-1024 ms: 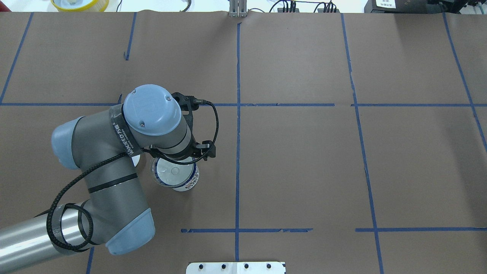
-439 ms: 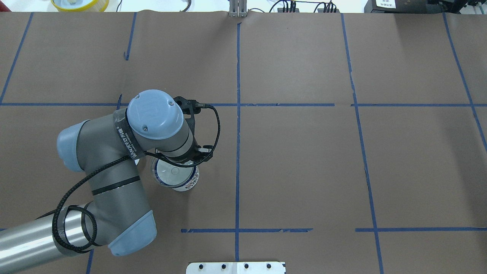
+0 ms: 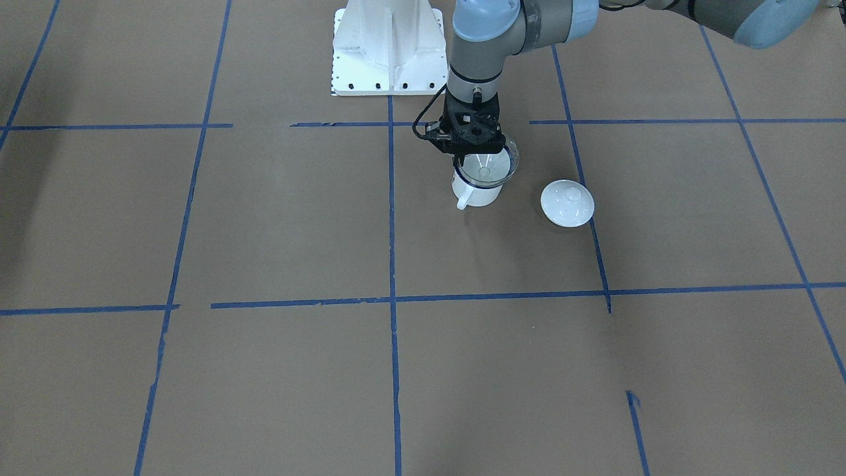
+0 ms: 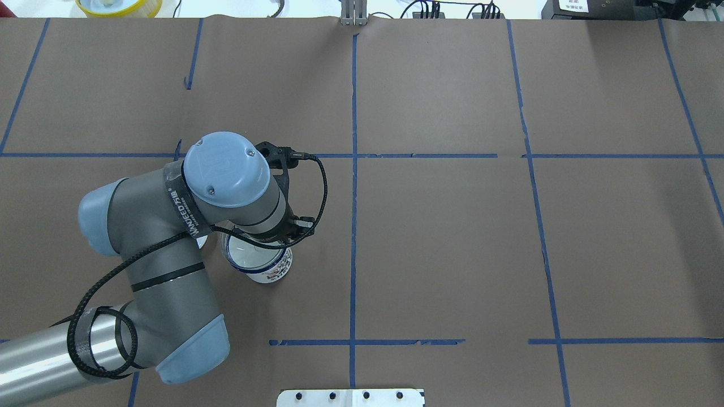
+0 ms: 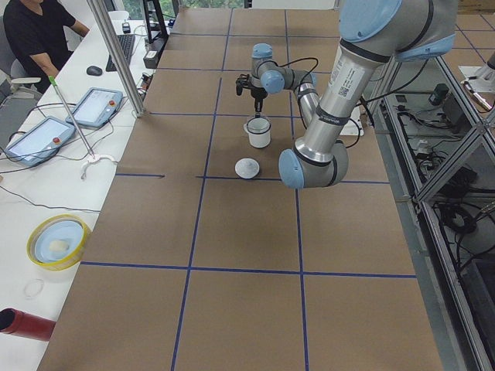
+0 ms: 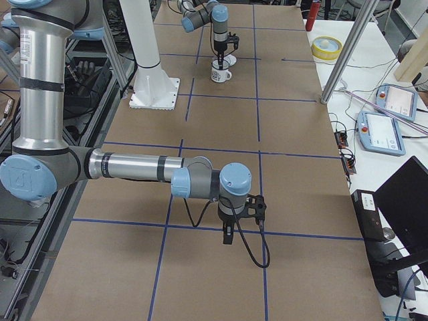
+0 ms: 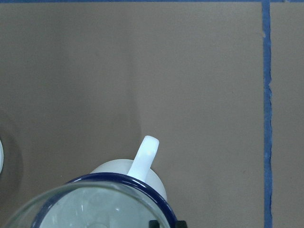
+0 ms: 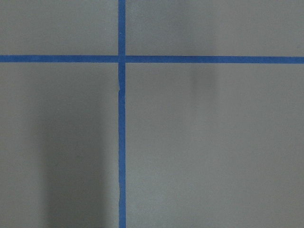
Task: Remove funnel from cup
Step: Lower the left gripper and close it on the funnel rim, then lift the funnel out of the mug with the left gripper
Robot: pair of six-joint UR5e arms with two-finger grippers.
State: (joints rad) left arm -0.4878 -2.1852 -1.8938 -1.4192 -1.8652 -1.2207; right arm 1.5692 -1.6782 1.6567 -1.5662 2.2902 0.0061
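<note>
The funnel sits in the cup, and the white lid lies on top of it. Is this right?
No. The funnel sits in the cup, but the lid lies on the table beside the cup, apart from it; the exterior front-facing view shows this.

The left gripper (image 3: 477,152) is nearly shut at the funnel's rim, as seen from the front, and covered by its own arm from overhead; that arm also hides most of the lid (image 4: 202,241). The left wrist view's bottom edge cuts off the cup (image 7: 154,183) and the funnel (image 7: 71,209). The right gripper (image 6: 228,235), seen only from the side, is too small to judge.
</note>
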